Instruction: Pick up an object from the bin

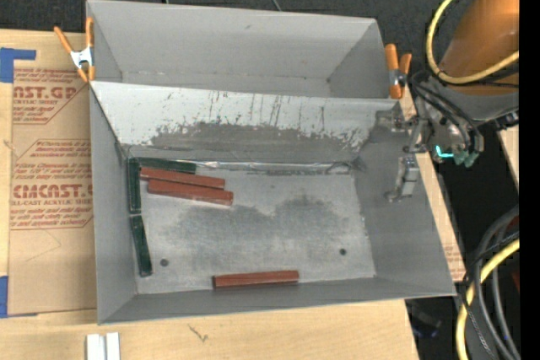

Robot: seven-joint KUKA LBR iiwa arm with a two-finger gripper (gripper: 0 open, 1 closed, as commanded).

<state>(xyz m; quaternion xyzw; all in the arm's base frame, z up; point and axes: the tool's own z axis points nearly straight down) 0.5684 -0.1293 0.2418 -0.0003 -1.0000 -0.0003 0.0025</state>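
Brown stick at the front [256, 279]: it is lying flat along the front edge of the bin floor, all by itself.
Upper brown stick [181, 177]: it is lying at the back left of the floor.
Lower brown stick [191, 193]: it is lying just beside the upper one, and the two seem to be touching.
Dark green stick [133, 185]: it is lying along the left edge of the floor.
Second green stick [141, 247]: it is lying along the same edge, nearer the front.
Hand [403, 181]: it is hanging over the right sloping wall of the bin [236, 38], well apart from every stick.
Hand state: nothing is showing in its grip, and I cannot tell how far open it is.
Orange cover [485, 21]: it is sitting on the arm, above the hand.
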